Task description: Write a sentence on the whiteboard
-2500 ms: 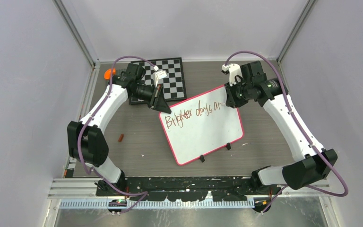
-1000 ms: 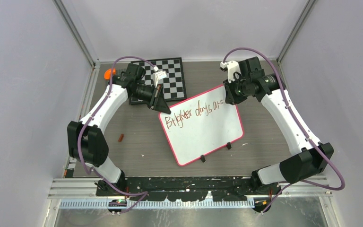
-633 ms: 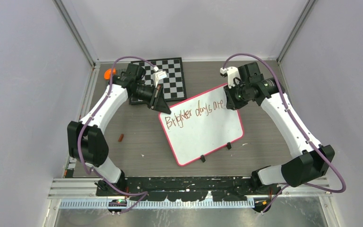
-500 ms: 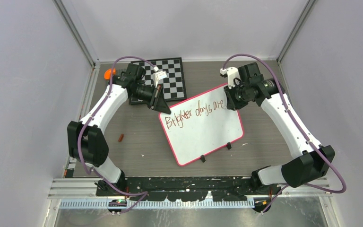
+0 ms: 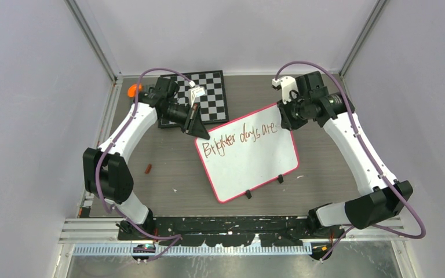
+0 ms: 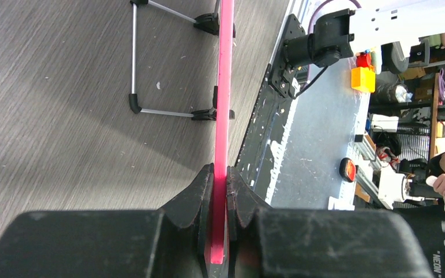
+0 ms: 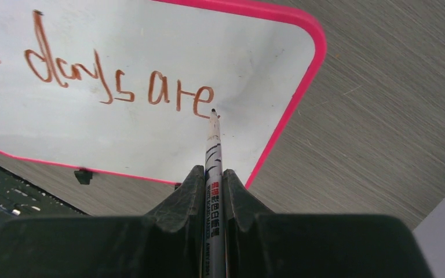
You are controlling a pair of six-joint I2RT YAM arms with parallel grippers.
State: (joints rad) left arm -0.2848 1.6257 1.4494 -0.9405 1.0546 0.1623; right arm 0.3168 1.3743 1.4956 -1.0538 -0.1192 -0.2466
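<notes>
Overhead, we see the table (image 5: 168,168) bearing the whiteboard (image 5: 249,165), its long axis running from near left to far right, clip feet (image 5: 247,194) on the near edge. We judge it light, stiff and slick-faced, best held by the rim (image 6: 225,87). The left gripper (image 6: 220,174) pinches that rim at the left corner. The right gripper (image 7: 211,174) pinches a thin marker (image 7: 213,145), its tip pointing at the board just past "are" of the sentence (image 7: 116,87).
</notes>
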